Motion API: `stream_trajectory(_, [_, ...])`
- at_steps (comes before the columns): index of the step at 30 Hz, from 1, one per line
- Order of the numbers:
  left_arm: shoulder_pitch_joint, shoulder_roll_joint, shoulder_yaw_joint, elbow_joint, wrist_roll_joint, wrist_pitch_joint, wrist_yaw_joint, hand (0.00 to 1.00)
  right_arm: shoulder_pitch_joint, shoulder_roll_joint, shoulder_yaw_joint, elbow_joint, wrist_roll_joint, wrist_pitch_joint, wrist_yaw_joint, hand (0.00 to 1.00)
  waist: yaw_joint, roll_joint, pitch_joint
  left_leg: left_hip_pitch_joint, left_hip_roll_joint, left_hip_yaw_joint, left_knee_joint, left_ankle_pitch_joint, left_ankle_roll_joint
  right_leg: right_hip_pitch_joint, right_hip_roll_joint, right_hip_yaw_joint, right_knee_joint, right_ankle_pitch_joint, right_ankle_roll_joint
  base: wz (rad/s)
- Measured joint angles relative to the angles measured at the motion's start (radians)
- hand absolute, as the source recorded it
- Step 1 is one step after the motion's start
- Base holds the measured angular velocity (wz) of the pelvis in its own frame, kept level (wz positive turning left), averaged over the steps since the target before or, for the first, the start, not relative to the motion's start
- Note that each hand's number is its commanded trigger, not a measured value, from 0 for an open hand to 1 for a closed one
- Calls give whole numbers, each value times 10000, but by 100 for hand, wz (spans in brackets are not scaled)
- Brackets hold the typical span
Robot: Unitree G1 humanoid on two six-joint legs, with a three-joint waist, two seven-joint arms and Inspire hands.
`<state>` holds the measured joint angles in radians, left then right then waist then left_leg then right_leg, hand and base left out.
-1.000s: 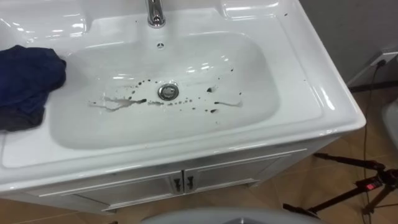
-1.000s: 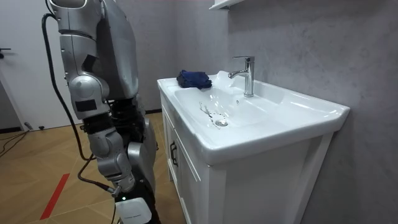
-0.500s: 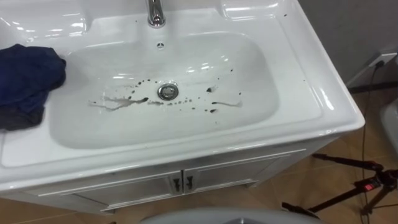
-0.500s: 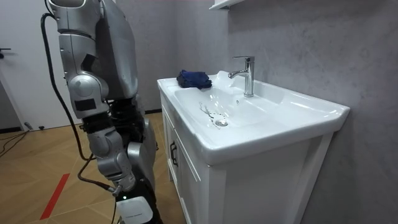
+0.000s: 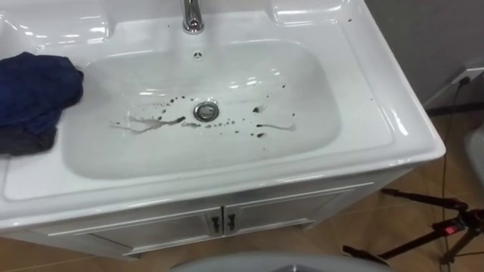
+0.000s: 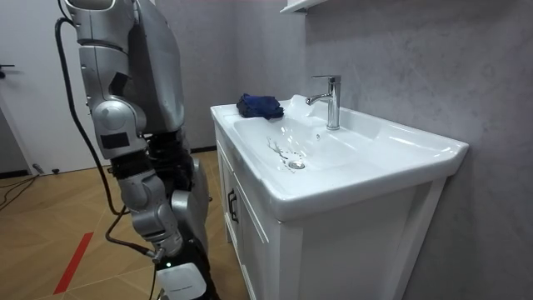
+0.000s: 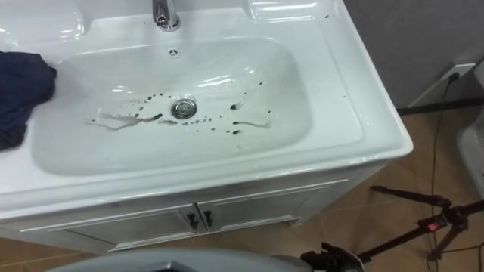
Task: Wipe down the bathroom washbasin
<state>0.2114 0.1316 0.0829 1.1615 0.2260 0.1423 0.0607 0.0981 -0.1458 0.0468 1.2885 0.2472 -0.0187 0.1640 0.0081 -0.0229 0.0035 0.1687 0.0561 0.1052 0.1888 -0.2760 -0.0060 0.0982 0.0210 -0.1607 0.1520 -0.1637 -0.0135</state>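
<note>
The cloth (image 5: 34, 94), a dark blue crumpled heap, lies on the basin's (image 5: 302, 143) left rim, its edge hanging just over the bowl's left wall, well to the robot's left of the drain (image 5: 204, 111). The stains (image 5: 261, 125) that need wiping run in a band from left to right across the bowl's floor, on both sides of the drain and in front of the tap (image 5: 192, 15). The robot stands upright facing the cabinet (image 5: 227, 219). In the room view its right hand (image 6: 179, 279) hangs low by its side, below the rim and well apart from the cloth; whether it is clenched or released I cannot tell. Nothing is grasped yet, so wiping has not begun. The cloth must be fetched first, and since it lies across the bowl from the right hand, a reach from the robot's left side looks the shorter. The wipe would then sweep rightward along the band.
</note>
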Motion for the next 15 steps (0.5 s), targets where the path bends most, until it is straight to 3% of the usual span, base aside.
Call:
stream_trajectory(9, [262, 5, 158, 61, -1866, 32, 379, 0, -1, -20, 3, 77, 178, 252, -12, 0, 29, 56, 6, -31, -16, -154, 21, 0, 0, 59, -29, -212, -15, -4, 2, 5])
stream_trajectory(15, [308, -32, 596, -20, -2791, 27, 807, 0, -6, -153, 6, 101, 84, 427, -37, 0, 273, 246, 0, -92, -7, -332, 5, -1, -1, 64, -34, -397, -17, -20, -22, 9])
